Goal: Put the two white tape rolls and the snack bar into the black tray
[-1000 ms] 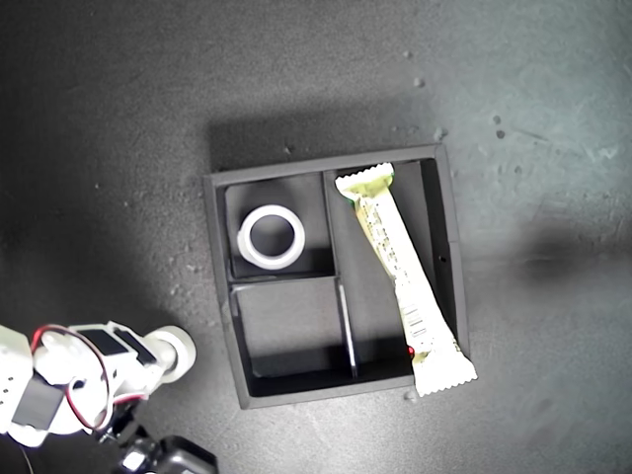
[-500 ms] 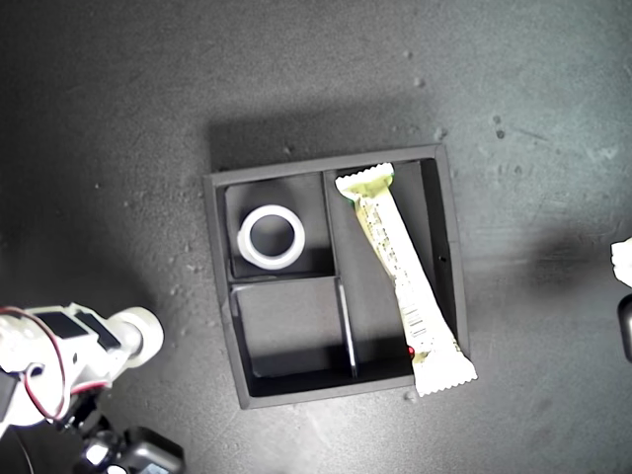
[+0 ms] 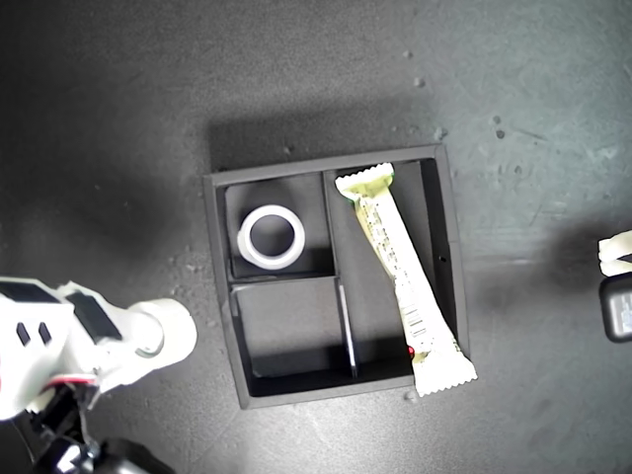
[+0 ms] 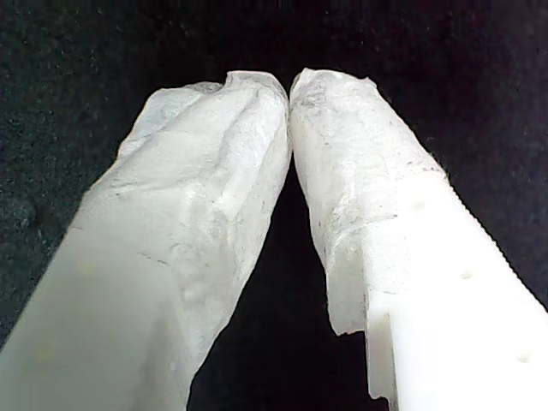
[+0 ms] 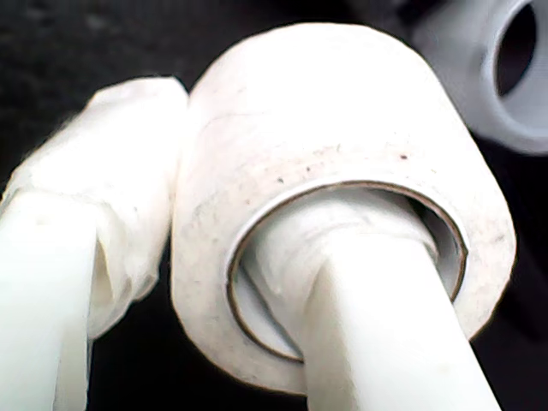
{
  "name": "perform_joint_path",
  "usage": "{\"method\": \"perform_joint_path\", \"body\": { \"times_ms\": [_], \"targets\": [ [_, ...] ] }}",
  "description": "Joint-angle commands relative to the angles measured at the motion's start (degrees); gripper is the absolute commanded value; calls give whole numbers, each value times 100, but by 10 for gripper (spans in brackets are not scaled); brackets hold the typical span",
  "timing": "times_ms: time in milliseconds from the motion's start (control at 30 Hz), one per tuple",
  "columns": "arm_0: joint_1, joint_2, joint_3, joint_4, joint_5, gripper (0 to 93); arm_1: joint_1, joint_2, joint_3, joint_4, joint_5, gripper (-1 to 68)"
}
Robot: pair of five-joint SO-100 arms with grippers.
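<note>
The black tray (image 3: 211,259) lies in the middle of the exterior view. One white tape roll (image 3: 272,237) rests flat in its far small compartment. The snack bar (image 3: 400,278) lies in the long compartment, its near end sticking out over the tray's wall. The other white tape roll (image 3: 168,331) is off the tray, toward the exterior view's lower left, with my second gripper (image 3: 158,336) shut on it. One finger (image 5: 377,325) passes through the held tape roll's (image 5: 342,111) hole. My first gripper (image 4: 289,86) is shut on nothing and shows at the exterior view's right edge (image 3: 614,255).
The small compartment (image 3: 291,326) nearest the held roll holds nothing. Dark, speckled table surface (image 3: 316,89) surrounds the tray. The second arm's body and cables (image 3: 49,355) fill the exterior view's lower left corner.
The second arm swung left with the roll, then came back toward the tray and looks larger, as if raised. My first gripper came in at the exterior view's right edge.
</note>
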Motion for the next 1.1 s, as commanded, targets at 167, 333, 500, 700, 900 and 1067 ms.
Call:
{"method": "perform_joint_path", "body": {
  "times_ms": [167,333,500,700,900,1067],
  "targets": [
    [18,-1503,-1775,-114,360,1,272,3340,1608,308,-44,-3],
    [88,-2646,-2900,-18,492,1,343,4034,1731,791,-193,-3],
    [149,-3551,-3911,413,501,1,404,4034,1758,765,-325,-3],
    [255,-4605,-5396,1283,413,1,396,4034,1758,765,-387,-3],
    [255,-5933,-7603,2646,360,1,334,4034,1758,738,-387,-3],
    [264,-7884,-11268,4087,475,1,316,4034,1758,712,-422,-3]
  ]
}}
